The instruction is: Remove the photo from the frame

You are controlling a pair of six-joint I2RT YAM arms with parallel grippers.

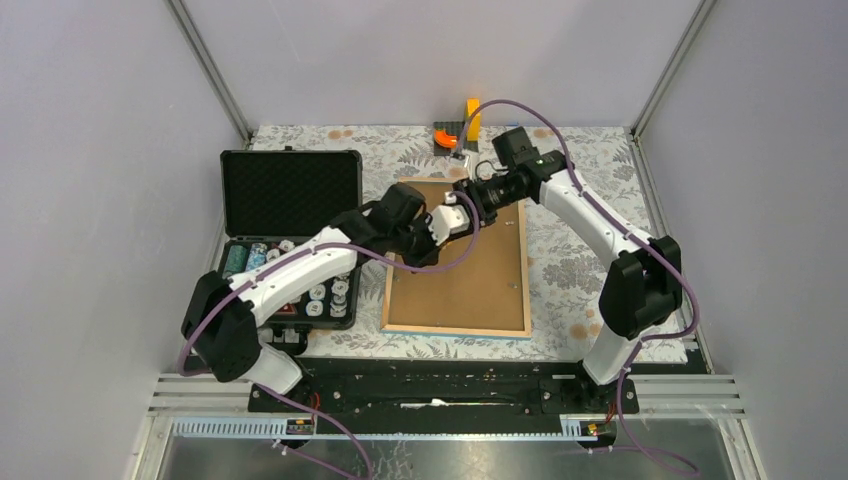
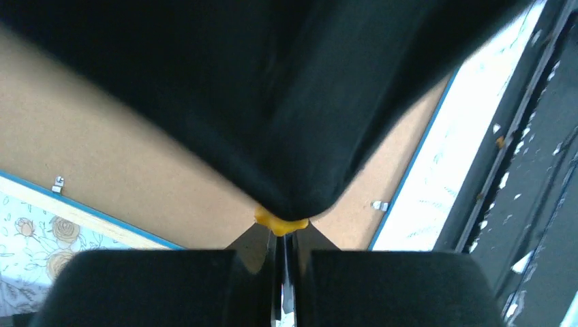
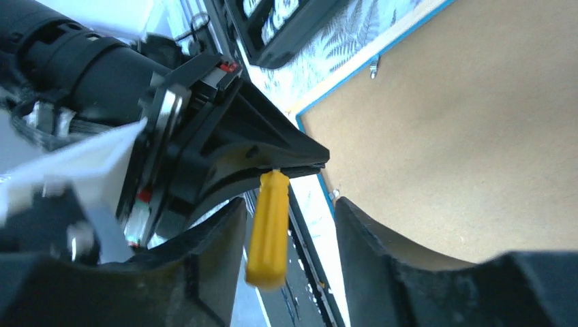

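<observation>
The frame (image 1: 470, 280) lies face down in the middle of the patterned table (image 1: 590, 250), with its brown fibreboard back upward. It sits just right of the open black case (image 1: 290, 190). Its long axis runs from the table's near edge toward the far edge. The photo is out of sight, presumably beneath that backing. Small metal tabs (image 2: 380, 204) sit along the frame's edges.

Both claws meet in the air above the frame's far left part, so the backing lies below them. My left claw (image 3: 303, 165) is pinched closed on the thin end of a yellow-handled screwdriver (image 3: 267, 228). The handle sticks up between the fingers of my right claw (image 3: 290, 203). That claw is spread apart on either side of the handle, gripping nothing.

I judge the coming move turns on the right claw closing squarely across the handle. After that, the nearest tab lies below, at the frame's left edge.
</observation>
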